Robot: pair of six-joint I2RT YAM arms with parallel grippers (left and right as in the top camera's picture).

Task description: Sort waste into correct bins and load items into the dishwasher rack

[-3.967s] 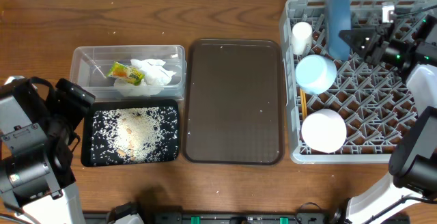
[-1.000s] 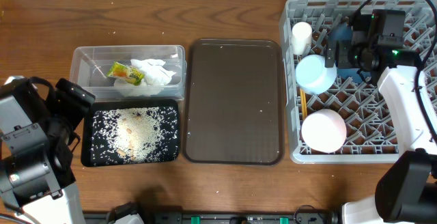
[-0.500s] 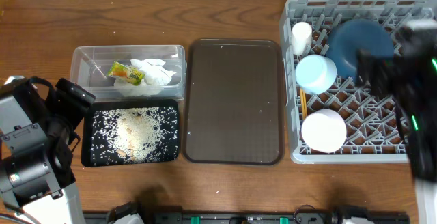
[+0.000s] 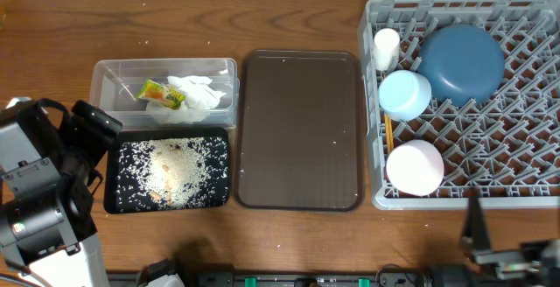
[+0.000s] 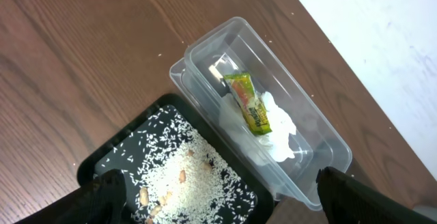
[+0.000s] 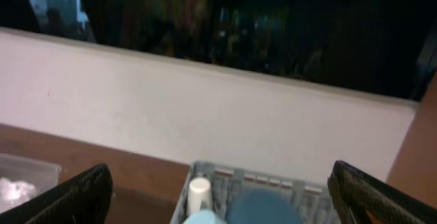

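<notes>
Inside the dishwasher rack (image 4: 455, 201), on the table's right side, the dark-blue dish (image 4: 461, 52) sits in the back half. The light-blue bowl (image 4: 405, 94) is just beside the dish's left edge. The white cup (image 4: 386, 46) is in the back-left corner and the white bowl (image 4: 414, 167) is front-left. The chopsticks (image 4: 388, 132) show as a thin sliver along the left wall between the two bowls, mostly hidden.

On the left side, the napkin (image 4: 199, 94) and wrapper (image 4: 161, 94) lie together in the clear tub (image 4: 105, 81). The rice (image 4: 171, 171) is spread in the black tray (image 4: 112, 182), which sits right in front of the tub. The brown tray (image 4: 300, 129) lies between the bins and the rack.

The left gripper (image 5: 218, 182) has its fingers wide apart with nothing between them. It hovers over the black tray and tub and touches neither. The right gripper (image 6: 220, 171) is also spread wide and empty, well apart from the rack. Its camera catches mostly the wall and dark window, with the rack's top and a corner of the clear tub low and blurred. In the overhead view, a dark piece at the bottom edge in front of the rack is probably part of the right arm, but too little shows to be sure.
</notes>
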